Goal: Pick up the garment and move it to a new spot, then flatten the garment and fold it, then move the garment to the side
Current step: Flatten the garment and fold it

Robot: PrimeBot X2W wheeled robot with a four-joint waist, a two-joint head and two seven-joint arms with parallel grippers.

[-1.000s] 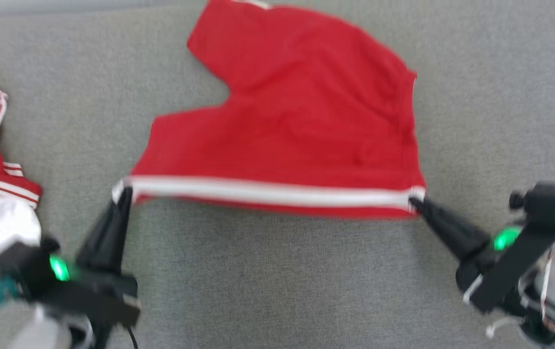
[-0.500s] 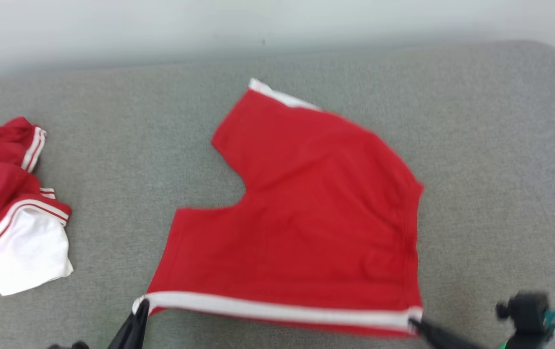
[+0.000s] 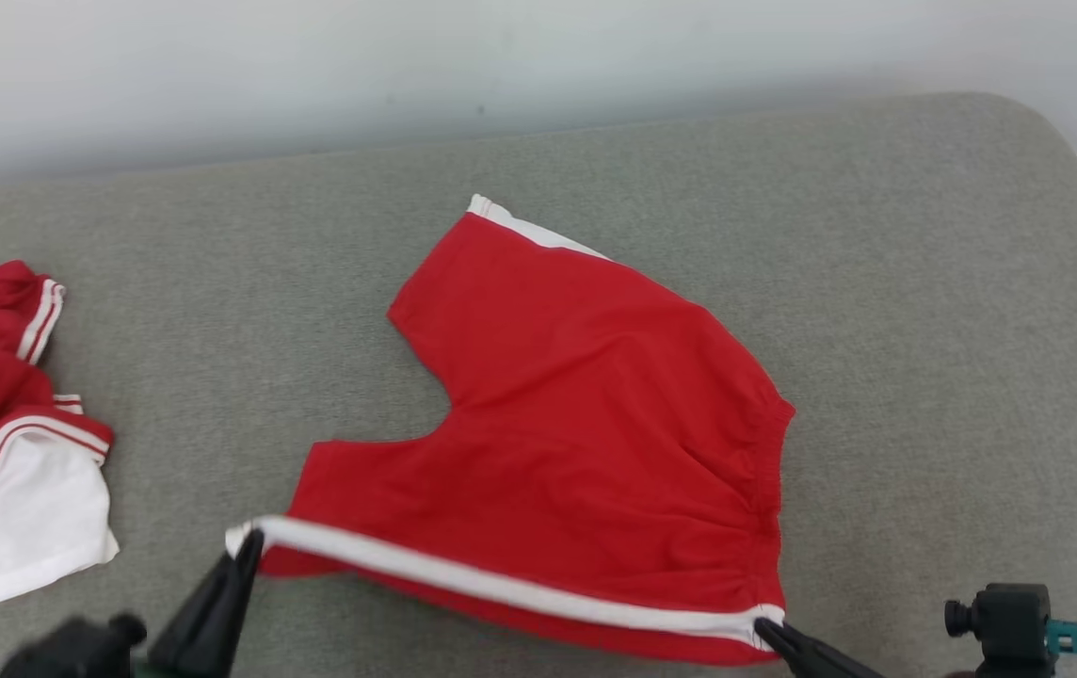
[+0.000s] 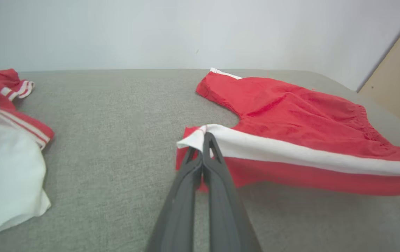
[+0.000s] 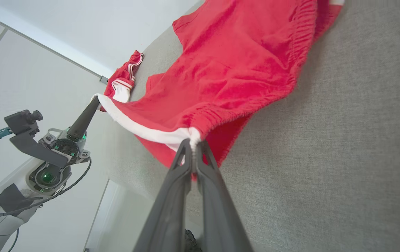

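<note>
My left gripper (image 3: 252,544) pinches the near left corner of the red shorts (image 3: 586,443); my right gripper (image 3: 766,625) pinches the near right corner, with the white stripe (image 3: 501,586) stretched between them.

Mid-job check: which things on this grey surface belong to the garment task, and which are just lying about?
In the job:
- red shorts, spread on the grey surface
- left gripper, shut on their near left corner
- right gripper, shut on their near right corner

Lying about:
- red-and-white clothes pile, off to the left, apart from the shorts
</note>
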